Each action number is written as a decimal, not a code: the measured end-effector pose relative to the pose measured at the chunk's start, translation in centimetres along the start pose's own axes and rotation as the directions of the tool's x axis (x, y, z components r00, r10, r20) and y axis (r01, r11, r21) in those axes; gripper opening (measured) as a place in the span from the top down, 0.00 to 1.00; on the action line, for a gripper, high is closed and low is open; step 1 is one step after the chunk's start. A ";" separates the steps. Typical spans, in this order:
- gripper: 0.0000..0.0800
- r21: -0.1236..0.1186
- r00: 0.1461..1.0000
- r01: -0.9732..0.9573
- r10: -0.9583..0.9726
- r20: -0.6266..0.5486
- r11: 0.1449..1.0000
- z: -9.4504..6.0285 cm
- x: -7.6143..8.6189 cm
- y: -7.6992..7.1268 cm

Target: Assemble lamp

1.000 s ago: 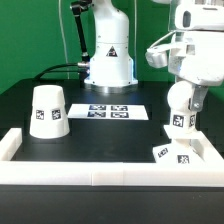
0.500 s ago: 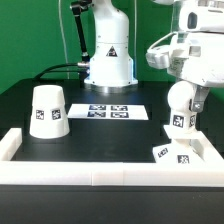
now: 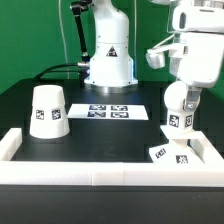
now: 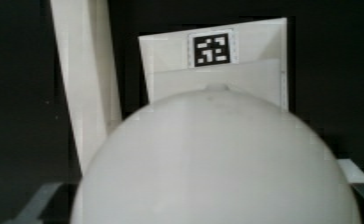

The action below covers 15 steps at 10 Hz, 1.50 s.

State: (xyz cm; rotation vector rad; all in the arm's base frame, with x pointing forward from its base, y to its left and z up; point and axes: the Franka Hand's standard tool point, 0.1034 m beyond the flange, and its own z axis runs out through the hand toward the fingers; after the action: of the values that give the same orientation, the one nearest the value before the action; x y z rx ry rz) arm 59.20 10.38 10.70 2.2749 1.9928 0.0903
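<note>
My gripper (image 3: 181, 92) is shut on the white ball-shaped bulb (image 3: 178, 112), which carries a small tag, at the exterior view's right. It holds the bulb upright on the flat square base (image 3: 171, 153), which lies in the tray's corner. In the wrist view the bulb (image 4: 205, 160) fills the near middle and hides most of the jaws. The base (image 4: 179, 70) with its tag lies beyond it. The cone-shaped shade (image 3: 47, 110) stands apart at the exterior view's left, wide end down, tag facing the camera.
The marker board (image 3: 110, 111) lies at the middle of the black table. A white border rail (image 3: 100, 172) runs along the front and up both sides; it also shows in the wrist view (image 4: 86, 80) beside the base. The arm's white pedestal (image 3: 108, 60) stands behind.
My gripper has closed on the bulb and shifted it a little toward the exterior view's left. The base has shifted slightly with it; the shade has not moved.
</note>
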 end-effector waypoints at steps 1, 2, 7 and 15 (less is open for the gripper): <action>0.28 -0.001 0.997 -0.071 0.071 0.000 0.997 0.0 0.0 0.0; 0.28 -0.002 0.983 -0.183 0.183 -0.002 0.983 0.0 0.1 0.0; 0.28 -0.005 0.776 -0.630 0.630 -0.015 0.776 0.0 0.2 0.1; 0.28 0.009 0.274 -0.962 0.962 -0.014 0.274 -0.1 -0.2 0.3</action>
State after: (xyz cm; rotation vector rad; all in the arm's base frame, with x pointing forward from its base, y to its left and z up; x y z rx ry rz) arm 59.47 10.11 10.86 3.0797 0.2265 0.2020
